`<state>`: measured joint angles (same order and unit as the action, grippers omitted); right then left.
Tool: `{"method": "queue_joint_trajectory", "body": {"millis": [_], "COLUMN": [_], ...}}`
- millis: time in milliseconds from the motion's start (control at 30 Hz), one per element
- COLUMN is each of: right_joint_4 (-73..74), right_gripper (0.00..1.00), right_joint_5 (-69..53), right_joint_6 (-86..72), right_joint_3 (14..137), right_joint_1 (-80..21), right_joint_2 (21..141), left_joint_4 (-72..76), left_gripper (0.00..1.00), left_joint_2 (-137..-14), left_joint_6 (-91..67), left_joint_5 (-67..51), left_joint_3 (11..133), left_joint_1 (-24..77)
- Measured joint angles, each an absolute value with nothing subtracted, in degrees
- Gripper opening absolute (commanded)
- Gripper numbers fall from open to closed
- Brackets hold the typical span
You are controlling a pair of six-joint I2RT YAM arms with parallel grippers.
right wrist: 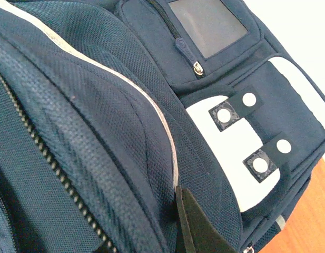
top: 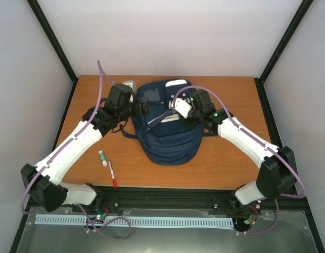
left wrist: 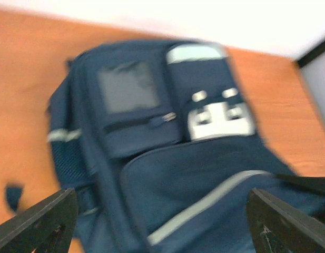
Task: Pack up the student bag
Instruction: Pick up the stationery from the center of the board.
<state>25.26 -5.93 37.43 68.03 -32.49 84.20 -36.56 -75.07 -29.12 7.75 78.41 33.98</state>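
Packing barely started: student bag (top: 167, 132) lies flat mid-bench (top: 225, 158), left tool (left wrist: 161, 195) spread open over it, right tool (top: 173, 108) seemingly clenched on its fabric, red pen (top: 112, 174) and white stick (top: 102, 157) not yet in.

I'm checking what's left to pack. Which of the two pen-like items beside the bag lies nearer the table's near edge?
The red-tipped pen, left of the student bag; the shorter green-capped stick lies beyond it, farther back.
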Motion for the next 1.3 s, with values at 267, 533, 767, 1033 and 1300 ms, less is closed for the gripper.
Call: {"method": "queue_joint_trajectory", "body": {"millis": [267,533,767,1033,1300], "right_joint_4": [28.9,27.1,26.4,26.2,26.3], "right_gripper": [0.04,0.04,0.04,0.05,0.06], "right_joint_5": [-7.3,-8.6,-9.2,-8.1,-8.7], "right_joint_6": [32.9,31.8,31.9,31.8,31.9], "right_joint_3": [67.9,60.1,59.4,58.9,58.7], "right_joint_1": [-32.5,-32.5,-32.5,-31.3,-31.0], "right_joint_2": [81.8,76.4,76.2,75.1,74.9], "left_joint_4": [-37.5,-34.3,-29.0,-28.2,-38.0], "left_gripper": [0.88,0.81,0.77,1.00,1.00], "left_joint_2": [-77.4,-85.4,-93.3,-96.2,-89.9], "left_joint_6": [-40.1,-40.4,-38.9,-34.3,-33.8], "left_joint_5": [9.7,6.5,2.1,-0.6,6.9], "left_joint_3": [59.7,59.2,61.4,65.5,67.7], "left_joint_1": [28.5,28.3,28.0,28.0,28.1]}}
